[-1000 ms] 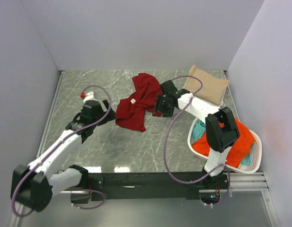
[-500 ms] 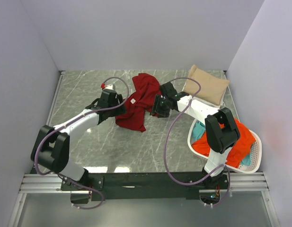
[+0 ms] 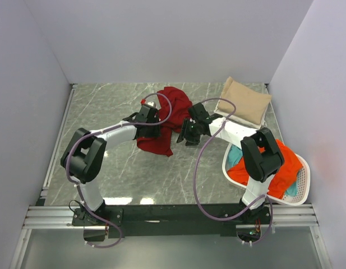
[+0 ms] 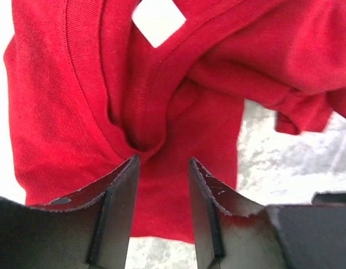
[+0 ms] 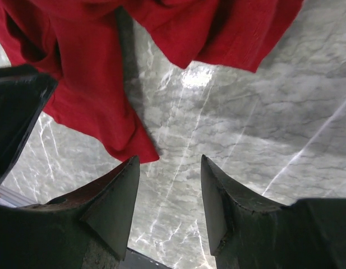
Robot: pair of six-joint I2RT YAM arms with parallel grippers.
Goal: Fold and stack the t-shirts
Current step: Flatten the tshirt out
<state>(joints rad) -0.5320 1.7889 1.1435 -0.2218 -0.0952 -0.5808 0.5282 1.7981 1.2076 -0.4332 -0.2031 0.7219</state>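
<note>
A dark red t-shirt [image 3: 164, 140] lies crumpled at the middle of the marble table [image 3: 105, 106]. My left gripper [image 3: 153, 125] sits over the shirt's left part. In the left wrist view, the left gripper [image 4: 163, 159] has its jaws apart, tips at a fold of the collar [image 4: 140, 147] below the white neck label [image 4: 158, 19]; no cloth is pinched. My right gripper [image 3: 185, 133] is at the shirt's right edge. It [image 5: 168, 159] stands open over bare marble, a shirt corner [image 5: 133, 148] by its left finger. A folded tan t-shirt [image 3: 245, 101] lies at the back right.
The white laundry basket [image 3: 303, 185] stands at the right front, holding an orange-red t-shirt [image 3: 285, 168] and a teal one [image 3: 235, 154]. White walls close in the table on three sides. A black part of the left arm [image 5: 15, 106] shows at the left of the right wrist view.
My left arm has swung right from the table's left side onto the dark red shirt, its jaws narrowing. The right gripper has edged left and down along the shirt's right edge.
</note>
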